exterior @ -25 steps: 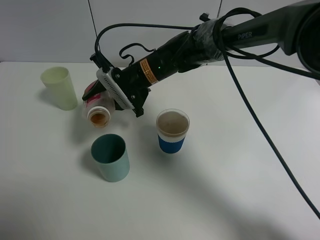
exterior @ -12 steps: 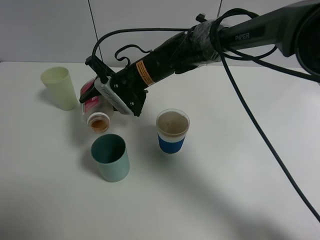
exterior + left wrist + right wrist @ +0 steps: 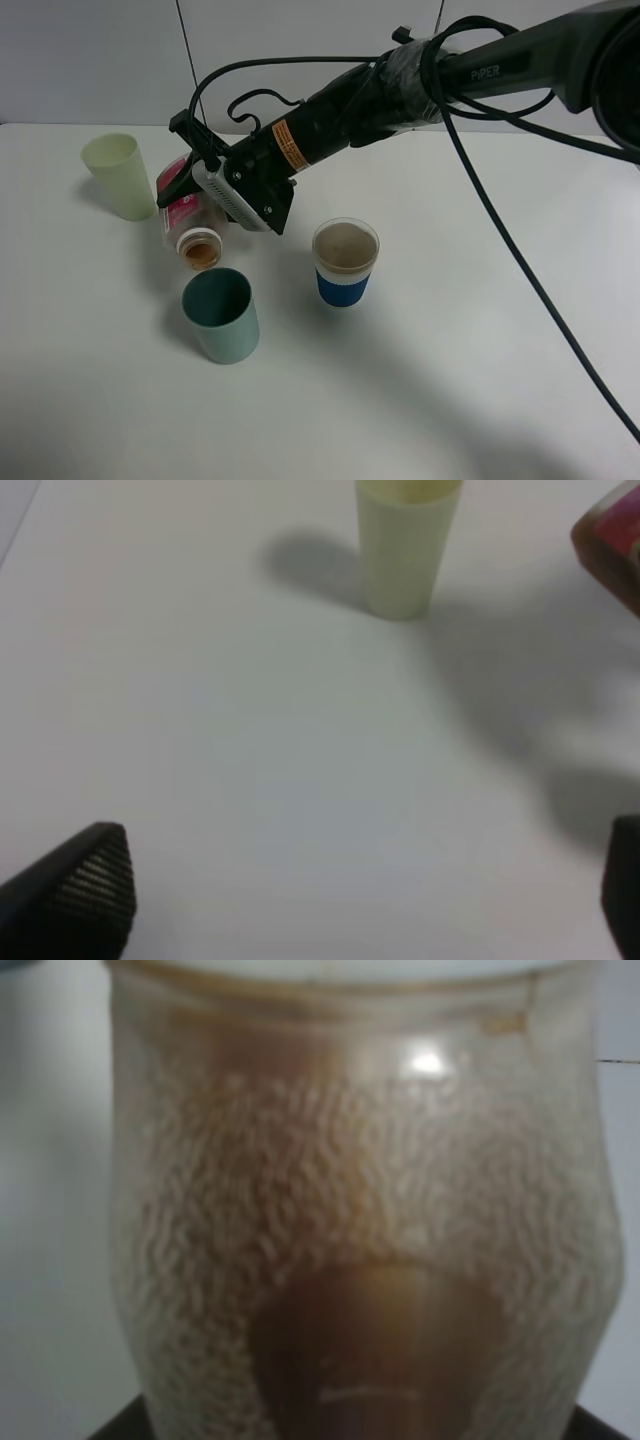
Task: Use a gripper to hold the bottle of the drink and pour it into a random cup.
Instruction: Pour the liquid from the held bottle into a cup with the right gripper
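Observation:
My right gripper reaches across to the left of the table and is shut on the bottle of the drink. The bottle is tilted, its open mouth pointing down and forward with brown liquid at the neck. The mouth hangs just behind the far rim of the teal-green cup, which stands upright. I see no stream. In the right wrist view the bottle fills the frame, brown liquid inside. My left gripper is open and empty above bare table, and the bottle's pink label shows at that view's edge.
A pale yellow-green tumbler stands left of the bottle and also shows in the left wrist view. A white cup with a blue band holding brown drink stands right of the teal cup. Black cables trail from the right arm.
My right gripper has rolled and shifted slightly left. The bottle has tipped further, and its mouth has dropped lower, closer to the teal cup.

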Available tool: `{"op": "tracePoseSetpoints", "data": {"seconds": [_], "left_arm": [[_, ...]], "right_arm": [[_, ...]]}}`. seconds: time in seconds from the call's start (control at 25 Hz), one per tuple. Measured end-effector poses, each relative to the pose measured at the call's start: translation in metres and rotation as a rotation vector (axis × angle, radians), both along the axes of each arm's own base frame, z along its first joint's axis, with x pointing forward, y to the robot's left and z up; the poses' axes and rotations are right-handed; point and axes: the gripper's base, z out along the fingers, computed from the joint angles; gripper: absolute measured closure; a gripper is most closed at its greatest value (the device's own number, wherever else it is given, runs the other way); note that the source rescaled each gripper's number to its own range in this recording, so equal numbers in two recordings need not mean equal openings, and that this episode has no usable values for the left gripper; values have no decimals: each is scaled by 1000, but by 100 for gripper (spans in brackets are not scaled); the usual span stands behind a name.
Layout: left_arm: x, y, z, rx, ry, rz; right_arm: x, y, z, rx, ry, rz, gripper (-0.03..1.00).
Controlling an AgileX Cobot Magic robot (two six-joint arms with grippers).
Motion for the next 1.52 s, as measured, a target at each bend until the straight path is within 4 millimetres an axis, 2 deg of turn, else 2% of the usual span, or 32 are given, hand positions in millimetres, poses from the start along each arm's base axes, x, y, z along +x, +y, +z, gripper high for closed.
{"op": "tracePoseSetpoints", "data": {"seconds": [0.6, 1.12, 1.52], "left_arm": [[0, 0, 0, 0, 0, 0], [0, 0, 0, 0, 0, 0], [0, 0, 0, 0, 0, 0]], "right_arm": [[-4, 3, 0, 5, 0, 22, 97], [-4, 3, 0, -9, 76, -16, 97], [-4, 3, 0, 8, -14, 31, 97]]}}
